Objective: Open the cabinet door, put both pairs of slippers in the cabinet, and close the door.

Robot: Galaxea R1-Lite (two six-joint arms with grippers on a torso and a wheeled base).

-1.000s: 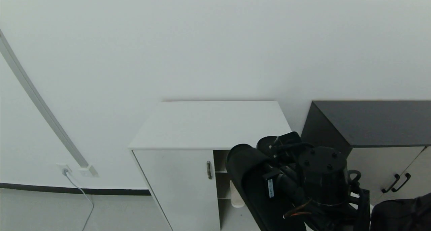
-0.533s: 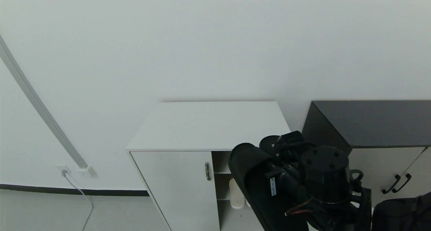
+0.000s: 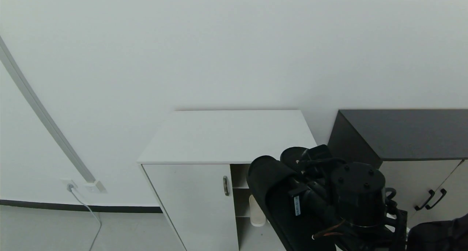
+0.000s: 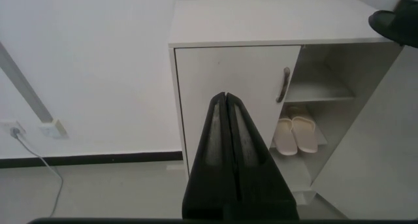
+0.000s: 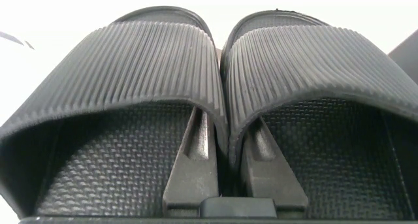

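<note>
The white cabinet [image 3: 226, 135] stands against the wall, its left door [image 3: 190, 203] closed and its right half open onto shelves. A beige pair of slippers [image 4: 297, 134] lies on a lower shelf, and the toe [image 3: 257, 212] of one shows in the head view. My right gripper [image 5: 228, 160] is shut on the black pair of slippers [image 3: 272, 185], one finger [image 5: 194, 165] inside each, pinching their adjoining walls. They hang in front of the open half. My left gripper [image 4: 226, 100] is shut and empty, pointing at the closed door beside its handle [image 4: 285, 85].
A dark-topped cabinet [image 3: 402, 134] with two black handles [image 3: 429, 199] stands close on the right. The open door panel [image 4: 372, 145] swings out on the white cabinet's right side. A wall socket with a cable [image 3: 69, 187] sits low on the left.
The head view shifted slightly. My right arm has hardly moved, with the black slippers still held before the open half.
</note>
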